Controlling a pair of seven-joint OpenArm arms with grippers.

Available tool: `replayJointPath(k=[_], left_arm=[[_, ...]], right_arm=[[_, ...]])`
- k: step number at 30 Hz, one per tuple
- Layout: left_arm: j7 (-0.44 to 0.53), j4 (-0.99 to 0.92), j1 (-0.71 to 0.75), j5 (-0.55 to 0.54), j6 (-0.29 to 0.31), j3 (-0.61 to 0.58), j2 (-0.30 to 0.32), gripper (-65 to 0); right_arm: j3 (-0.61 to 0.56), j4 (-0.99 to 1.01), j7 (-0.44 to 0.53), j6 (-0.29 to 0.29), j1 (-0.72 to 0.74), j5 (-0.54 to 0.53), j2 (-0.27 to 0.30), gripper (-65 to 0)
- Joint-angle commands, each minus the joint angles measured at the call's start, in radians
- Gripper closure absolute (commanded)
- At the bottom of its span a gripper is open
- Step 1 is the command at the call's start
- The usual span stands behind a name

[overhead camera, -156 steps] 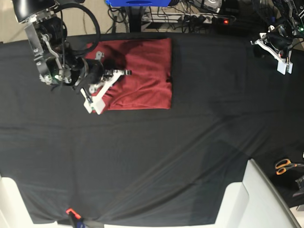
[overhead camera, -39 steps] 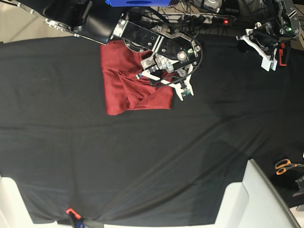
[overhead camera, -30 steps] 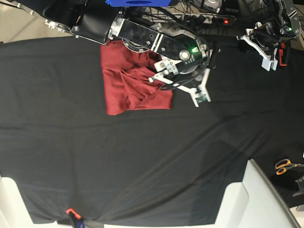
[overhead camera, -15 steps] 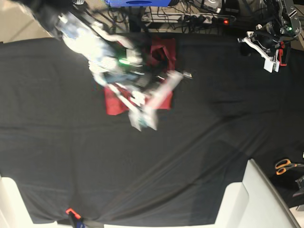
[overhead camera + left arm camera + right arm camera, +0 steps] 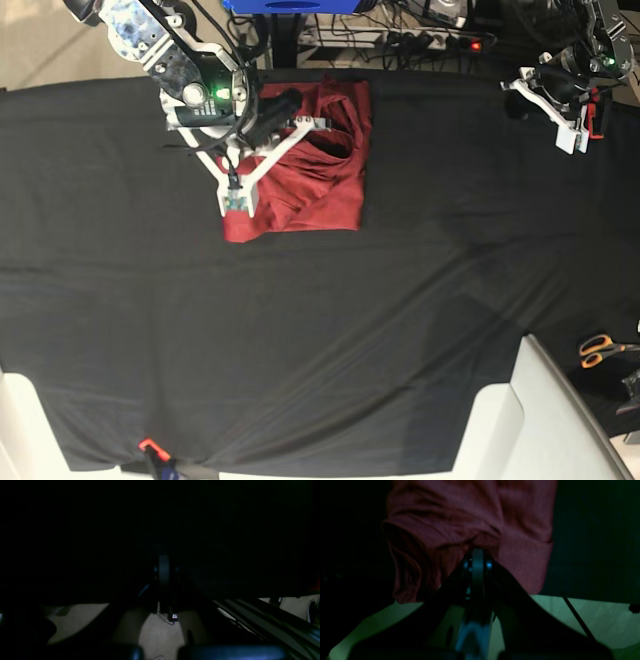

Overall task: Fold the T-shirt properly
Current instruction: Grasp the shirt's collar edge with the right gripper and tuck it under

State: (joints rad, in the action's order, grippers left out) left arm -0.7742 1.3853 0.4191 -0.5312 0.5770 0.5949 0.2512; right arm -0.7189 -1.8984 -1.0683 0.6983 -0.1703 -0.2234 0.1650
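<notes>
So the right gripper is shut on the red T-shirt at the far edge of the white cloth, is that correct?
Not quite: the cloth is black, not white, as the base view shows. The right gripper is shut above the red T-shirt, not on it.

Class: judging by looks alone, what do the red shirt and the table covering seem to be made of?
T-shirt: thin, soft matte knit; it bunches into loose folds and shows a fine weave in the right wrist view. Black cloth: probably matte woven fabric, with long shallow creases.
</notes>
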Motion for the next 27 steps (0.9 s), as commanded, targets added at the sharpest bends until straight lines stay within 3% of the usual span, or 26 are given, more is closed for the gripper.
replayJointPath(k=[1, 12, 19, 27], left_arm=[[0.012, 0.012, 0.005, -0.016, 0.005, 0.009, 0.015, 0.0], [0.012, 0.012, 0.008, -0.016, 0.005, 0.010, 0.015, 0.0], [0.012, 0.012, 0.010, -0.016, 0.005, 0.010, 0.015, 0.0], [0.012, 0.012, 0.011, -0.016, 0.005, 0.012, 0.015, 0.0]], right_arm=[[0.002, 0.000, 0.030, 0.000, 0.005, 0.000, -0.003, -0.8], [0.002, 0.187, 0.161, 0.000, 0.021, -0.004, -0.003, -0.8], [-0.005, 0.188, 0.161, 0.000, 0.062, -0.006, -0.008, -0.8], [-0.005, 0.196, 0.159, 0.000, 0.088, -0.004, -0.068, -0.8]])
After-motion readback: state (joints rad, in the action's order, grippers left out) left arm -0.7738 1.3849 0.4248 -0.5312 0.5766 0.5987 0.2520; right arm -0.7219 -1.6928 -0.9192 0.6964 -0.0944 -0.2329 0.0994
